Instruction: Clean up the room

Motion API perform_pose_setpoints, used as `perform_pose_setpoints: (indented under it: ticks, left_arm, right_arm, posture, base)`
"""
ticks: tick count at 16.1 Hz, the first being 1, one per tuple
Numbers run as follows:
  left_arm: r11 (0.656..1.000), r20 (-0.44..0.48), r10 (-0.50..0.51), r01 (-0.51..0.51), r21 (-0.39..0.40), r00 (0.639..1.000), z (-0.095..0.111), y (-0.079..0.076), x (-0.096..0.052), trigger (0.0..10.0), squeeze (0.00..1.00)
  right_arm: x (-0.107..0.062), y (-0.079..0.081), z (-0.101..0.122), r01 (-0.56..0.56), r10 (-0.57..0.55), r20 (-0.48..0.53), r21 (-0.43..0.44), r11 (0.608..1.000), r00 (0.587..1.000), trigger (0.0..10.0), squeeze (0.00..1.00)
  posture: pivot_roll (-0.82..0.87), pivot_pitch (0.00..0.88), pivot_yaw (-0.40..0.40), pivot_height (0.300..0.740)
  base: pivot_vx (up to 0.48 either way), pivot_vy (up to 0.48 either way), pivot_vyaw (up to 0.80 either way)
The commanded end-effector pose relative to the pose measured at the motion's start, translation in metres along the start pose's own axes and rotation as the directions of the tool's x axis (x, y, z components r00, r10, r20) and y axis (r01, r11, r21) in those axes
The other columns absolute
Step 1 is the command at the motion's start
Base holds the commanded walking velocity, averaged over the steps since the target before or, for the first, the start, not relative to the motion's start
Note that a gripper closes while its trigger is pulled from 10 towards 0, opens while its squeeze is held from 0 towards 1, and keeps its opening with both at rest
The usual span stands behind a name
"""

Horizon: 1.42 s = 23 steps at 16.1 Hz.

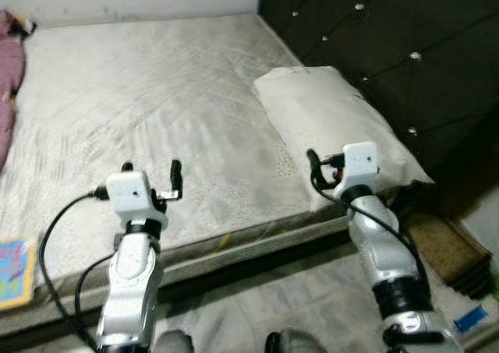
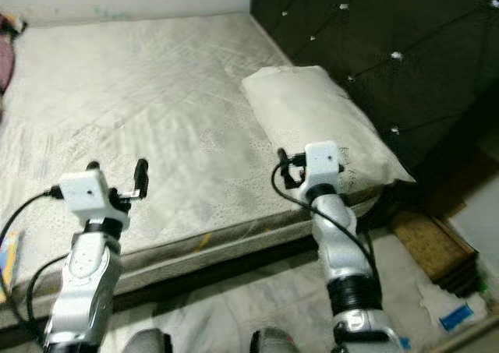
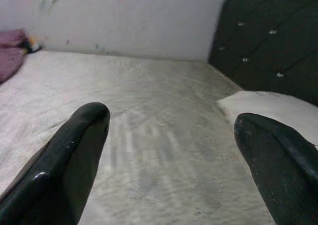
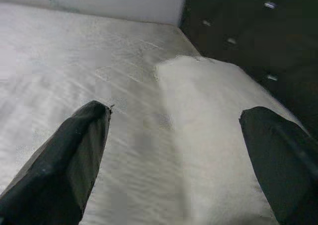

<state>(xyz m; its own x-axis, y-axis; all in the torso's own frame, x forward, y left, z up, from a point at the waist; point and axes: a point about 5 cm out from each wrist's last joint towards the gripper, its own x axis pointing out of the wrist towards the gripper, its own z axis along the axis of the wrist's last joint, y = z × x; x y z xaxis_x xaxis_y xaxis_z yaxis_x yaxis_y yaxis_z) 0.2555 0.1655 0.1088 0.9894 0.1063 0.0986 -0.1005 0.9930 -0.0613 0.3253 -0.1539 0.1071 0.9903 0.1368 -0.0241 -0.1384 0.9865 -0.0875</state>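
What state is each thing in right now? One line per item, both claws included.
left claw: open, empty, above the mattress near its front edge
right claw: open, empty, over the near end of the pillow
pillow: lying flat on the mattress beside the headboard
mattress: bare, wrinkled cover
purple cloth: bunched at the mattress's left edge
headboard: upright, dark, tufted
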Motion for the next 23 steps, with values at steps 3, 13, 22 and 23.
perform_pose_setpoints:
  ticks: [3, 13, 22, 23]
  left_arm:
    - [0.999, 0.045, -0.032, 0.031, 0.013, 0.998, 0.0051, 0.0008, -0.0009, 10.0, 0.00]
    - [0.996, 0.052, -0.089, 0.090, -0.016, 0.995, 0.0066, -0.0033, -0.0030, 10.0, 0.00]
    - [0.996, 0.039, -0.081, 0.081, -0.021, 0.996, 0.0054, -0.0034, -0.0010, 10.0, 0.00]
    - [0.998, 0.025, -0.059, 0.060, -0.007, 0.998, 0.0033, -0.0040, -0.0010, 10.0, 0.00]
  right_arm:
    - [0.0026, 0.0034, 0.0044, -0.013, 0.013, 0.014, -0.001, 1.000, 1.000, 10.0, 0.00]
    - [0.0026, 0.0043, 0.0046, -0.017, 0.017, 0.016, -0.015, 1.000, 1.000, 10.0, 0.00]
    - [0.0039, 0.0044, 0.0046, -0.015, 0.015, 0.018, -0.017, 1.000, 1.000, 10.0, 0.00]
    - [0.0038, 0.0041, 0.0043, -0.014, 0.014, 0.018, -0.017, 1.000, 1.000, 10.0, 0.00]
  posture:
    - [-0.02, 0.083, -0.059, 0.740]
    - [-0.02, 0.086, -0.058, 0.740]
    - [-0.02, 0.083, -0.055, 0.740]
    - [-0.02, 0.083, -0.055, 0.740]
  base:
    - [0.000, 0.310, 0.00]
    - [0.197, 0.000, 0.00]
    - [0.256, 0.000, 0.00]
    - [0.000, 0.000, 0.00]
